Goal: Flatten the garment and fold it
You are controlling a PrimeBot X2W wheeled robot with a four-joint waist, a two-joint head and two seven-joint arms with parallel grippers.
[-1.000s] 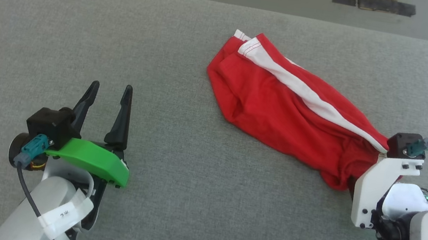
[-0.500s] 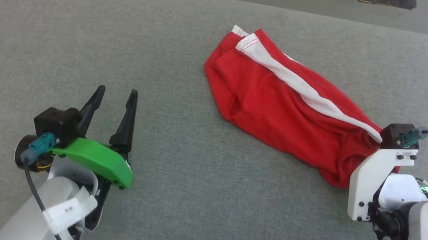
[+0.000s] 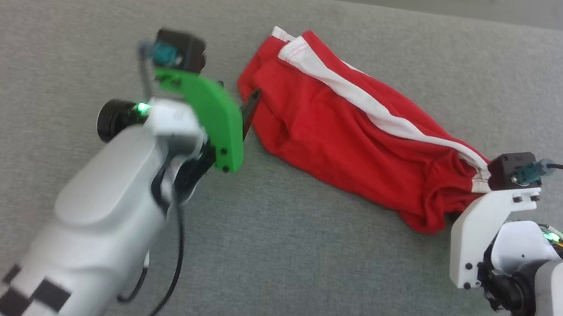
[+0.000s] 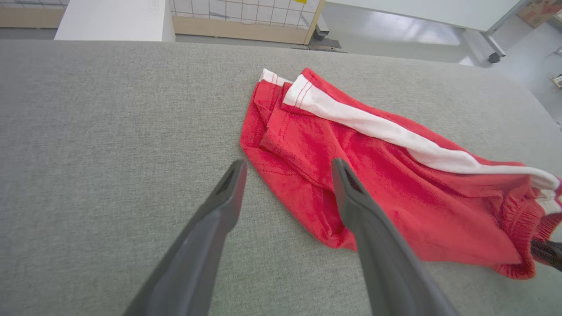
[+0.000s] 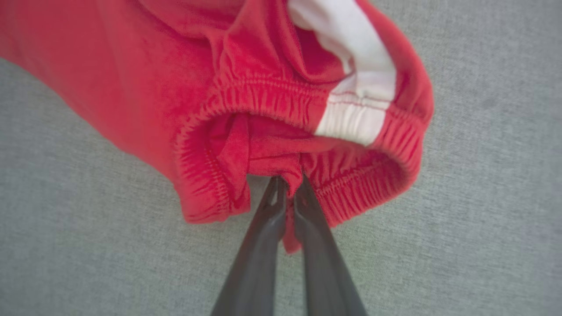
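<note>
The garment [image 3: 353,135], a pair of bright red shorts, is lying bunched up lengthwise on the grey cloth-covered surface [image 3: 297,273]. It is stretching diagonally from the far middle toward the robot's right arm. A wide white stripe [image 3: 379,114] is running along its upper side from end to end, edged with red stitching. At the far end the leg openings are lying folded over one another, with white hem trim [image 4: 272,77] peeking out beside the stripe. The red fabric is looking soft and slightly fuzzy, and it is creasing into shallow folds across the middle. At the near end the gathered elastic waistband [image 5: 263,94] is gaping open in a loop, and a white panel is crossing it where the stripe meets it.

The right claw [image 5: 290,182] is pinching a small fold of red fabric at the waistband opening, its fingers nearly together. The left claw [image 4: 288,162] is standing wide at the leg end, one finger over bare surface and the other over red cloth. It is not touching the cloth.
</note>
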